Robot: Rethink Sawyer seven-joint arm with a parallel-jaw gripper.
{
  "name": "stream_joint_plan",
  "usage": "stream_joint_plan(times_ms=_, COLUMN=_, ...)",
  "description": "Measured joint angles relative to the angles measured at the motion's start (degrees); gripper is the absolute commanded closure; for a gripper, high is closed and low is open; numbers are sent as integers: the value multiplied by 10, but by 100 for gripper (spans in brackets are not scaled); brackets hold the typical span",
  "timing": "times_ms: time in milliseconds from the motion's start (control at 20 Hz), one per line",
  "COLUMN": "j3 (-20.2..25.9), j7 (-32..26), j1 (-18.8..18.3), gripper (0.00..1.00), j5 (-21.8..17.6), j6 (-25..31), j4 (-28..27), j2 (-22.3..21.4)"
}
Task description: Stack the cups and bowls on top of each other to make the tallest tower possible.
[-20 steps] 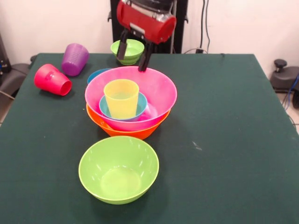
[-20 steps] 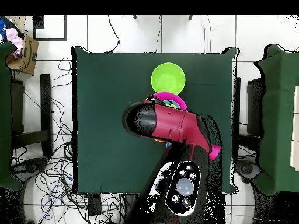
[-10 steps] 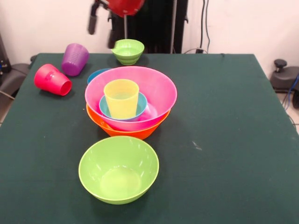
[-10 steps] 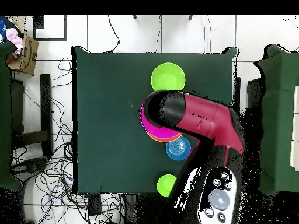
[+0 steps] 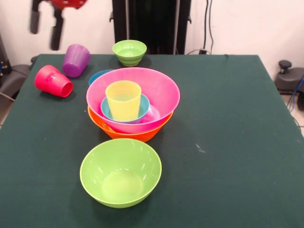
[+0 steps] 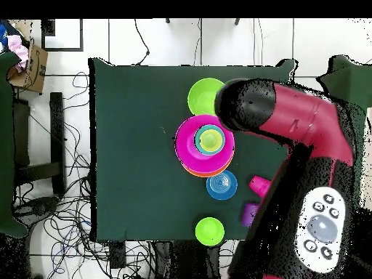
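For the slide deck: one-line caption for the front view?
Yellow cup in blue bowl, nested in pink bowl on orange bowl; open pincer raised upper left.

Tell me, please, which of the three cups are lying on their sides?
The red cup, at the table's left edge in the front view, lies on its side. The purple cup beside it lies on its side too, and the yellow cup stands upright inside the pink bowl.

**Room & surroundings, ref. the green table**

Dark green cloth table (image 5: pixel 237 118) sits mid-room. Behind it: plain off-white wall (image 5: pixel 237 23), black upright panel (image 5: pixel 152 23) at centre, cables hanging just beside it. Overhead: white tiled floor (image 6: pixel 145 43) w/ dark grout lines around table, loose black cables (image 6: pixel 65 145) tangled along one side, cardboard box (image 6: pixel 33 69) near a corner. More green-covered furniture at both side edges.
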Motion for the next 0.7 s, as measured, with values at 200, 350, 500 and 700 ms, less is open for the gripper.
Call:
stream_joint_plan(times_ms=200, j3=21, j7=-16, j1=-20, gripper=0, j5=-14, j6=2, j4=-48, j2=18)
stream_joint_plan(times_ms=350, j3=38, j7=-30, j1=-31, gripper=0, j5=-21, j6=2, j4=-77, j2=34)
stream_joint_plan(times_ms=500, j3=54, j7=-41, j1=-38, gripper=0, j5=-24, j6=2, j4=-101, j2=49)
stream_joint_plan(times_ms=700, j3=70, j7=-48, j1=-43, gripper=0, j5=-25, j6=2, j4=-121, j2=68)
